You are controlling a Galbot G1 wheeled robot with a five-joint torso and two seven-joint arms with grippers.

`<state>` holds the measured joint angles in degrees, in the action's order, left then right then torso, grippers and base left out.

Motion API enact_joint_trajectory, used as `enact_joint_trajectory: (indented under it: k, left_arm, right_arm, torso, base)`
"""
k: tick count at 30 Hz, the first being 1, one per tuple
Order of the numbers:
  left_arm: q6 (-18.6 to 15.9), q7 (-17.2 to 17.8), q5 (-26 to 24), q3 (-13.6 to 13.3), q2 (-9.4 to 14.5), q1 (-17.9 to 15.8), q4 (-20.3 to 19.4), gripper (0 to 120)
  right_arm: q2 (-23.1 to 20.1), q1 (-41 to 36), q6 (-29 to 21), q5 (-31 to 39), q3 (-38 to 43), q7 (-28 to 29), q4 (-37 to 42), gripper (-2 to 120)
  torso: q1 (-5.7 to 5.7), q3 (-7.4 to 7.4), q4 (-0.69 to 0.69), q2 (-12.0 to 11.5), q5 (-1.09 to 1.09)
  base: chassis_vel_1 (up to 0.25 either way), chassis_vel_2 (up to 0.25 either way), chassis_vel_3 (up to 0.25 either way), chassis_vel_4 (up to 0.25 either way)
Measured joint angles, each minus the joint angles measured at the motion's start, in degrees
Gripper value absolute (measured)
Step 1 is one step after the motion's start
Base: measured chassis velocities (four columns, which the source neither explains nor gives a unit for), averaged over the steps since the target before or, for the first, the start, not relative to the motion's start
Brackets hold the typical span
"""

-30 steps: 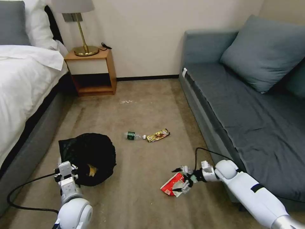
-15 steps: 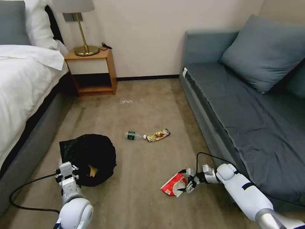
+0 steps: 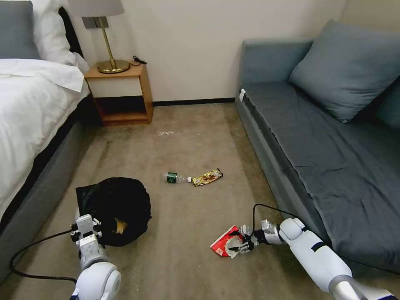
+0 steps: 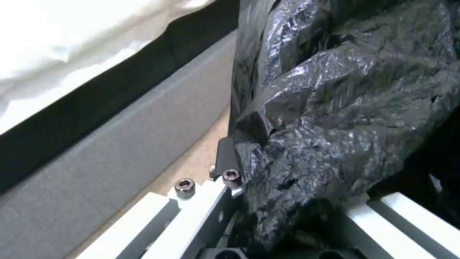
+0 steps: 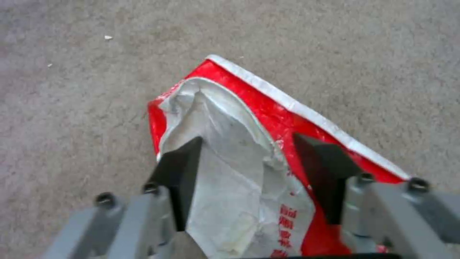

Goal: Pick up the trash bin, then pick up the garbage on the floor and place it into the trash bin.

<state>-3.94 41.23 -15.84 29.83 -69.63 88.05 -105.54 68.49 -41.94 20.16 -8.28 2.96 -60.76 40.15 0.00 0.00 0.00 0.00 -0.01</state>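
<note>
The right hand (image 3: 238, 244), fingers spread astride the red-and-white wrapper (image 5: 268, 144) with unreadable red print, sits at five o'clock on the carpet (image 3: 187, 141); the left hand (image 3: 85, 227), clamped on the trash bin (image 3: 114, 208), at seven

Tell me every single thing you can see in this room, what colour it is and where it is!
trash bin: one, black bag lining, held at its rim beside the bed.
brown paper: one piece, inside the trash bin.
red-and-white wrapper: one, on the carpet near the sofa.
bottle: one, clear with green label, lying mid-floor.
gold wrapper: one, shiny, touching the bottle's cap end.
bed: one, white sheets, left side.
nightstand: one, wooden, against the wall.
lamp: one, brass, on the nightstand.
sofa: one, grey-blue with a cushion, right side.
left tool: shut on the trash bin's bagged rim.
right tool: open, fingers straddling the red-and-white wrapper.
</note>
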Motion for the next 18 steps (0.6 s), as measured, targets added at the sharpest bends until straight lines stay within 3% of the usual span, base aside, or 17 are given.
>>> enact_joint_trajectory:
  k: [12,16,18]
  left_arm:
    - [0.2,-0.04,0.5,-0.15,-0.19,1.3,-1.25,3]
    - [0.2,-0.07,0.51,-0.3,-0.18,1.75,-1.64,3]
    - [0.27,-0.15,0.51,-0.38,-0.13,2.18,-1.76,3]
  right_arm:
    - [-0.68,-0.51,0.35,1.79,1.18,-1.2,1.18,2]
    - [-0.7,-0.33,0.02,4.07,0.83,-1.23,1.89,0]
    - [-0.48,0.52,-0.12,9.17,-0.31,-0.26,2.64,0]
  torso:
    - [0.0,0.0,0.0,0.0,0.0]
    - [0.0,0.0,-0.01,0.0,0.0]
    - [0.0,0.0,-0.01,0.0,0.0]
  base:
    - [0.0,0.0,0.0,0.0]
    - [0.0,0.0,0.0,0.0]
    - [0.0,0.0,0.0,0.0]
